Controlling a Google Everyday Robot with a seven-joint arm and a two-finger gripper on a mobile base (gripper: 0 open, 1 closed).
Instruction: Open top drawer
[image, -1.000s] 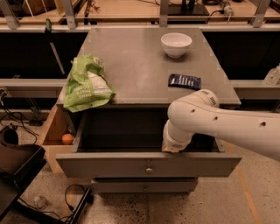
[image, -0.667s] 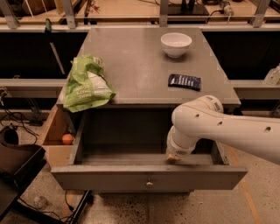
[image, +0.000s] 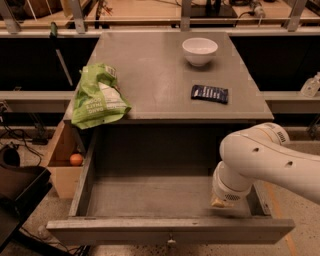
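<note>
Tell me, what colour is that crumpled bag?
The bag is light green, camera view; the gripper hangs inside the top drawer.

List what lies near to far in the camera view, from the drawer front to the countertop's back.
Knob of the top drawer, gripper inside that drawer at its right, orange ball in the wooden side drawer, dark blue packet, white bowl.

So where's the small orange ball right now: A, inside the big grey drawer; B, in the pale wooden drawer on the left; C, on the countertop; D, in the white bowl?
B: the orange ball lies in the pale wooden drawer beside the cabinet, while the tool is down inside the open top drawer, near its right side.
</note>
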